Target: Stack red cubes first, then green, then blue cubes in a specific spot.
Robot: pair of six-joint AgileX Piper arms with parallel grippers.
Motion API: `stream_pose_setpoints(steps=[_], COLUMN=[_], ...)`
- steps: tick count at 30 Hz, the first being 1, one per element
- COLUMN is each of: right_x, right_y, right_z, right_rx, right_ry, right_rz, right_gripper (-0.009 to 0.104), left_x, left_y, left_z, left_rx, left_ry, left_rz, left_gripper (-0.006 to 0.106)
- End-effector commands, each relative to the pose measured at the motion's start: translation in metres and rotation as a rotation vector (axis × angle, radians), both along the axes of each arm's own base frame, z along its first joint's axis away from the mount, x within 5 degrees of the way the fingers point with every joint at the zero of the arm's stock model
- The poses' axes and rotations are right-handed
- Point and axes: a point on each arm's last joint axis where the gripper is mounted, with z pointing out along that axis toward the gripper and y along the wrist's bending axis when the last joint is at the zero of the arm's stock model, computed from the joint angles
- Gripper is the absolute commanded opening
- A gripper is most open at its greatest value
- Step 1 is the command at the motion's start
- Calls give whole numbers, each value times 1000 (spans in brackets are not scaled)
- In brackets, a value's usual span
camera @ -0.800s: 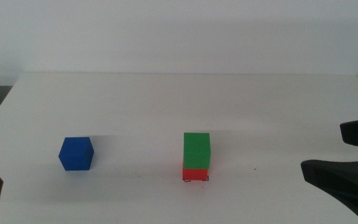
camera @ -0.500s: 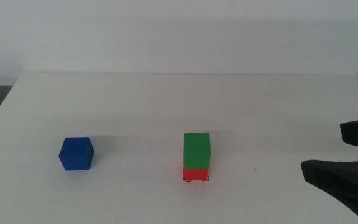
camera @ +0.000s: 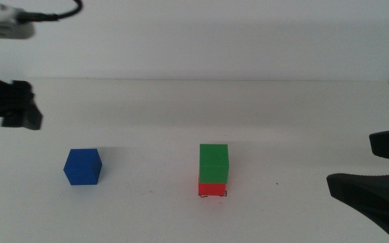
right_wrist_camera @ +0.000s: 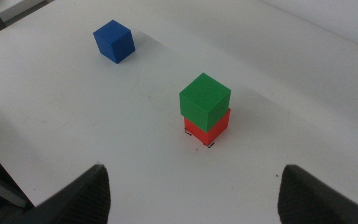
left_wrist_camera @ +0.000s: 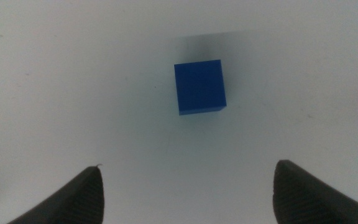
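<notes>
1. Three cubes are sitting on the white table [camera: 262,115]: the green cube [camera: 213,163] is resting squarely on top of the red cube [camera: 212,189], and the blue cube [camera: 83,167] is lying alone, well apart from the stack toward the left arm's side.
2. Black corner marks of the drawn square [camera: 212,195] are peeking out at the red cube's base in the middle view, so the stack is standing on that spot; the right wrist view is showing the same marks [right_wrist_camera: 205,143] at the red cube [right_wrist_camera: 207,129], with the green cube [right_wrist_camera: 204,99] above it.
3. The left gripper [left_wrist_camera: 185,193] is hanging above the table with its jaws spread wide and holding nothing; in its wrist view the blue cube [left_wrist_camera: 198,87] is lying on the surface beyond the gap between the jaws, touched by neither.
4. In the middle view a dark block of the left arm [camera: 9,104] is showing at the left side, behind the blue cube; which part of the arm it is I cannot tell from that blurred shape.
5. The right gripper [right_wrist_camera: 194,193] is waiting at the right side of the table, jaws spread wide and empty, its dark jaws showing near the right edge of the middle view [camera: 383,172].
6. From the right wrist view the blue cube [right_wrist_camera: 114,41] is lying far beyond the stack.
</notes>
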Motion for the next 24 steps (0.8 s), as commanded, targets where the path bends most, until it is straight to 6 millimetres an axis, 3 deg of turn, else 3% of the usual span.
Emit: stream_pose_setpoints(steps=[1, 6, 12, 18, 24], right_x=[1, 1, 1, 1, 1], right_y=[-1, -1, -1, -1, -1], right_z=[0, 0, 0, 0, 0], right_rx=[2, 2, 4, 4, 4], right_ry=[-12, -12, -10, -10, -10], right_rz=[-2, -2, -4, -4, -4], right_gripper=[93, 93, 93, 93, 93], left_x=[22, 63, 100, 118, 128], left_y=[-2, -20, -27, -29, -31], left_z=[-13, -48, -98, -139, -164], left_rx=[-4, 35, -12, -11, -16], left_ry=[27, 21, 138, 213, 247], left_rz=[-3, -59, 38, 59, 65], left_gripper=[91, 91, 91, 91, 91])
